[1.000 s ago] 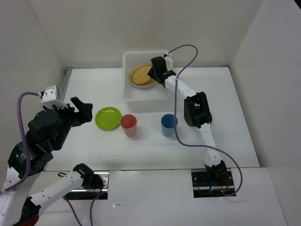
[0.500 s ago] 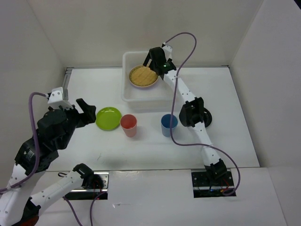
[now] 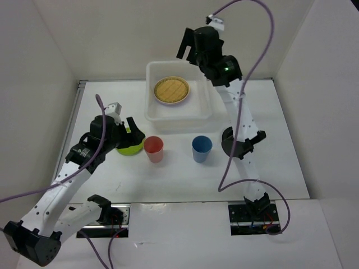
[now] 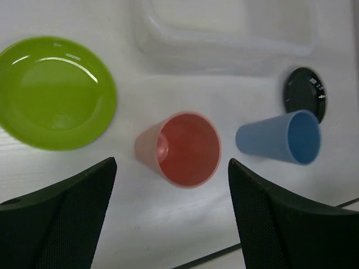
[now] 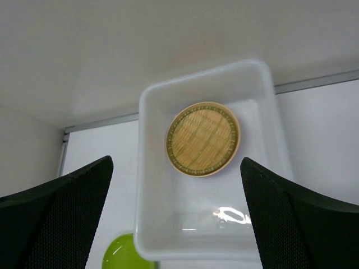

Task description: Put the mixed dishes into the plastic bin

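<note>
Left jaws wide open, empty, above green plate (image 4: 53,92); that, red cup (image 4: 188,148) and blue cup (image 4: 280,137) not yet binned, on tabletop (image 3: 269,140); beyond, woven plate (image 5: 203,138) lies in bin (image 3: 149,95), right jaws spread empty high above it.

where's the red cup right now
In the top view the red cup stands upright in front of the bin, between the green plate on its left and the blue cup on its right.
</note>
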`<control>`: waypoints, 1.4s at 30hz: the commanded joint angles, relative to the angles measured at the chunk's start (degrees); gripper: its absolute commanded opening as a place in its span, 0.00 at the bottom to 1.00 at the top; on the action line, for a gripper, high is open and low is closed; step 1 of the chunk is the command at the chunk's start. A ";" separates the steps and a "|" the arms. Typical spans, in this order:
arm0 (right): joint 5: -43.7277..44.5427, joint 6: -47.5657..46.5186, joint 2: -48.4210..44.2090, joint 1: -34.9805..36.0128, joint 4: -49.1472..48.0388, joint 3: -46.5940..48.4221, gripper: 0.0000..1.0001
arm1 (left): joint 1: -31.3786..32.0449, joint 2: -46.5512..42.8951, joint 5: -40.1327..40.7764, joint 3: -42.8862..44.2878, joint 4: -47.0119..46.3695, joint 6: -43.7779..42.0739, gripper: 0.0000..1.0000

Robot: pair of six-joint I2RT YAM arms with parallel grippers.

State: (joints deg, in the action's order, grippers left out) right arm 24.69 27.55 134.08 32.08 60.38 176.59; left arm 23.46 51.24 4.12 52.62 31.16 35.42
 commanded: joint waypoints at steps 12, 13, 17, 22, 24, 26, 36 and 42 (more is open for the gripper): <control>11.17 -3.64 -21.66 6.51 14.15 2.18 0.98 | -50.41 13.69 -57.37 -13.92 -24.65 3.77 0.83; 11.17 -3.64 -22.28 6.51 14.15 1.22 0.98 | -52.19 14.93 -58.77 -14.99 -24.65 3.78 0.83; 14.15 -3.64 -28.76 6.51 14.15 -6.77 0.98 | -55.10 20.29 -58.98 -15.62 -20.45 -2.97 0.81; 18.02 -1.36 -37.12 6.51 14.15 -18.81 0.98 | -55.10 22.15 -53.44 -15.00 -18.33 -3.34 0.81; 19.95 -0.75 -40.80 6.51 14.15 -24.35 0.98 | -55.10 24.42 -50.55 -15.00 -18.33 -3.34 0.81; 19.96 -0.74 -43.54 6.51 11.97 -31.96 0.98 | -55.10 26.79 -48.86 -15.00 -17.71 -2.82 0.81; -6.91 -4.35 -69.92 -8.60 -21.09 -75.78 0.98 | -52.65 31.63 -41.66 -11.22 -17.18 -3.34 0.76; -10.62 -5.40 -67.90 -11.24 -22.32 -81.05 0.98 | -47.74 35.06 -37.70 -11.22 -22.19 0.08 0.70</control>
State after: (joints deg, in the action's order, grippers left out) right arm 19.25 23.66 64.27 21.80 43.48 98.06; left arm -26.46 84.99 -36.34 40.29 12.08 33.95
